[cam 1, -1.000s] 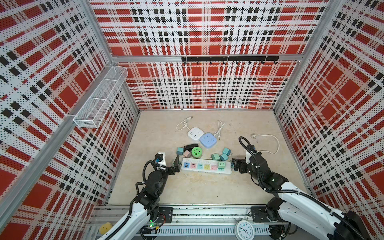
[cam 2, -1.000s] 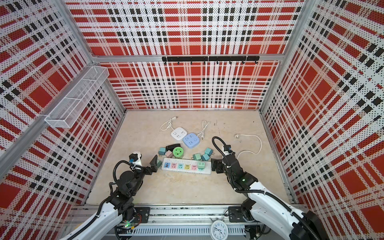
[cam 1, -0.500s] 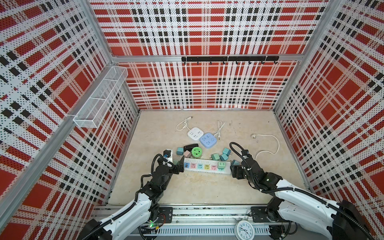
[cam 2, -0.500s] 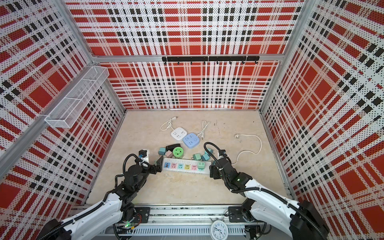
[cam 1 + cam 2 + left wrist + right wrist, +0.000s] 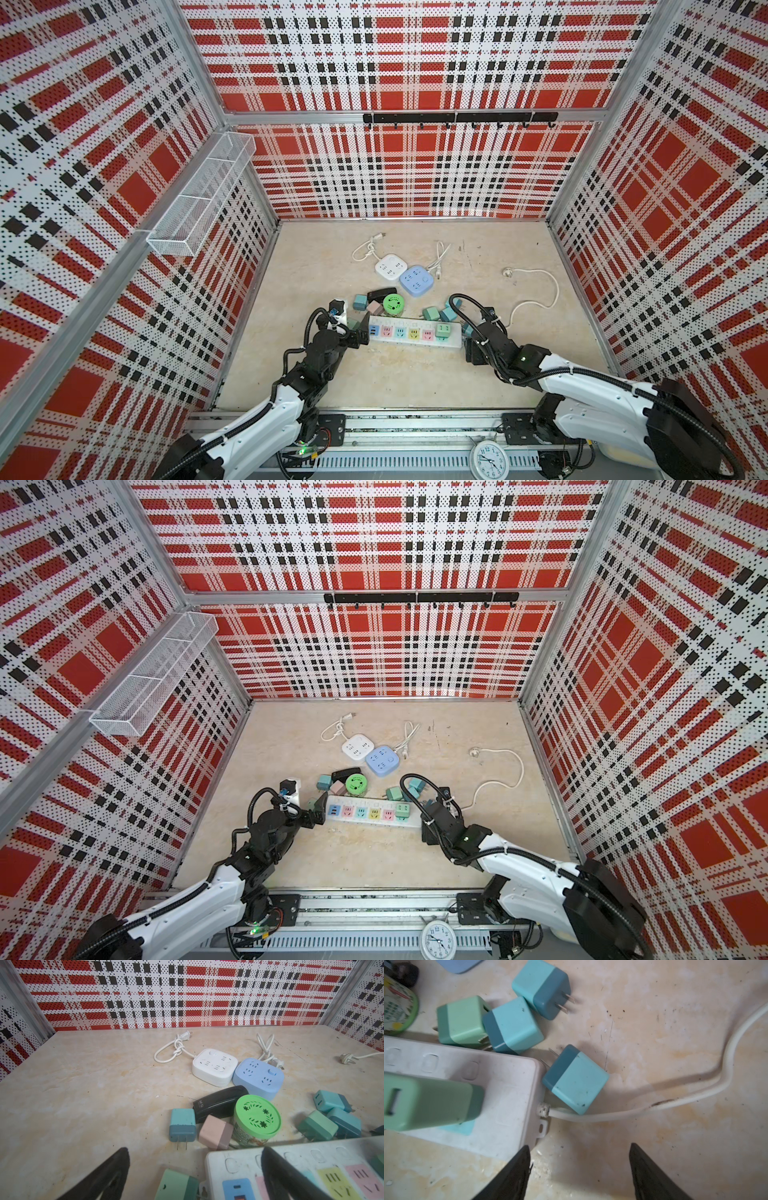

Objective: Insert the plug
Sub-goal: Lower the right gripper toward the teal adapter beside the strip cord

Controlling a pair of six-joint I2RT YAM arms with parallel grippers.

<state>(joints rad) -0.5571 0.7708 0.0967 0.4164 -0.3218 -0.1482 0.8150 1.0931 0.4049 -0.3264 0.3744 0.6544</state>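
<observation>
In both top views the left gripper (image 5: 365, 330) and right gripper (image 5: 466, 343) stand open and empty at the power strip's (image 5: 415, 336) two ends; one green plug (image 5: 443, 331) sits inserted near the right one. In the left wrist view, a loose green plug (image 5: 176, 1185) lies between the fingers (image 5: 108, 1174), and a black device (image 5: 220, 1103) marked "M&G" lies ahead. In the right wrist view, three blue plugs (image 5: 575, 1079) lie ahead.
</observation>
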